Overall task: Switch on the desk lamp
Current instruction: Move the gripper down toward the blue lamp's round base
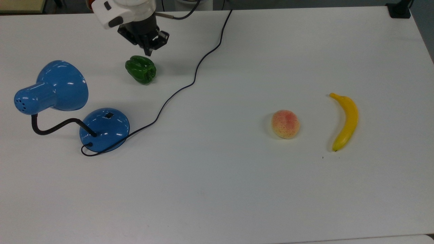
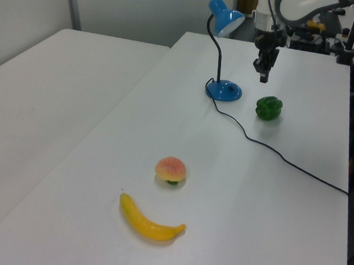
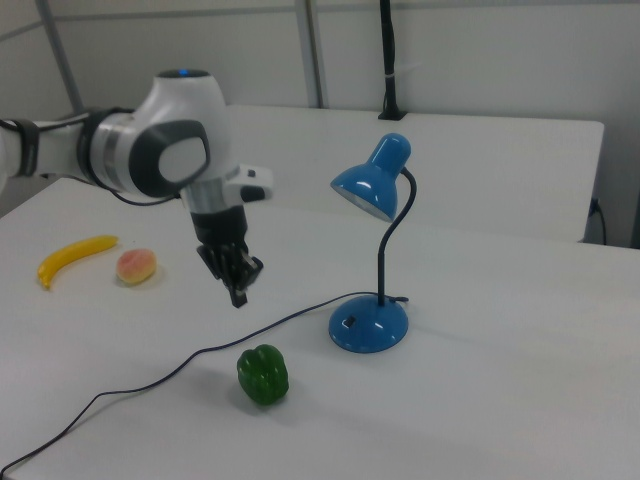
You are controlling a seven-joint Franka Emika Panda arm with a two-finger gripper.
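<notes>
gripper [image 3: 238, 296] above green pepper [image 3: 263, 375], blue desk lamp [image 3: 374, 240] beside; fingers together

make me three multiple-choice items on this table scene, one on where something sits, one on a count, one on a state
1. In the top view, the green bell pepper lies:
A. right of the yellow banana
B. just below the black two-finger gripper
C. on the lamp's base

2. How many pieces of produce lie on the white table?
A. two
B. three
C. five

3. The glossy blue desk lamp is:
A. toppled over
B. held by the gripper
C. standing upright, untouched

Key: 1 B, the gripper's tip hangs right above the pepper in the picture. 2 B, pepper, pink-yellow peach and banana. 3 C, its base sits flat, the gripper hangs apart.
</notes>
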